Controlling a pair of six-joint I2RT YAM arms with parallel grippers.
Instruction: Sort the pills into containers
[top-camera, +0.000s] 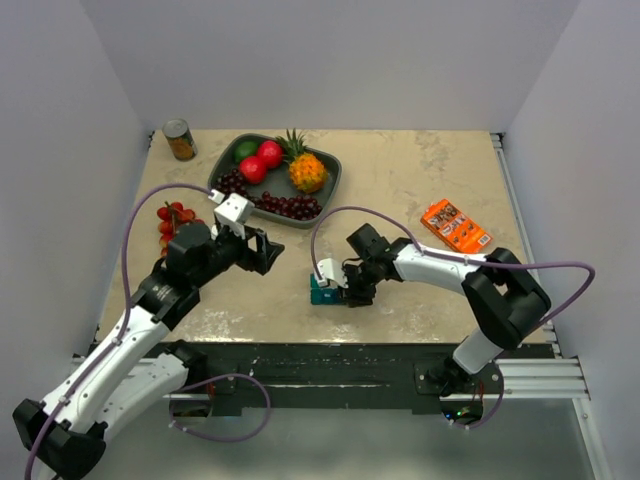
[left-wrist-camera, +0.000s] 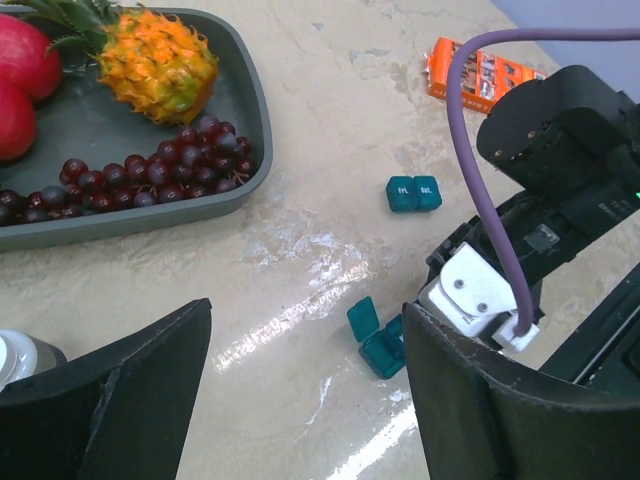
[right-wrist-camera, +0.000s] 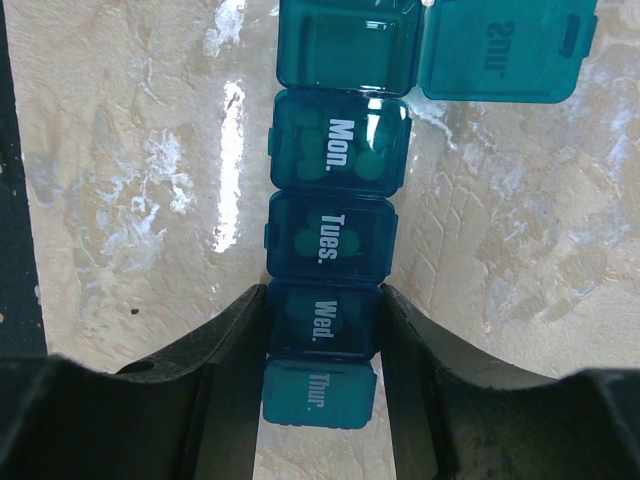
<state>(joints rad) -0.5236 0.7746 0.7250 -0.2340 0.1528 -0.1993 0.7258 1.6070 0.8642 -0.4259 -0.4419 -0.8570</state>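
Right fingers (right-wrist-camera: 230, 360) tight on translucent teal day-labelled container strip (right-wrist-camera: 335, 240), end lid (right-wrist-camera: 505, 45) open; left fingers (left-wrist-camera: 110, 400) apart.

Left end effector (left-wrist-camera: 300, 400) gapes wide; right end effector (right-wrist-camera: 322, 335) clamped.

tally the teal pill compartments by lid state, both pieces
Lid open: 1 (Sun, at the end of the five-cube strip)
Lid shut: 6 (Mon to Thur on that strip, plus both cubes of the loose pair)
Total: 7
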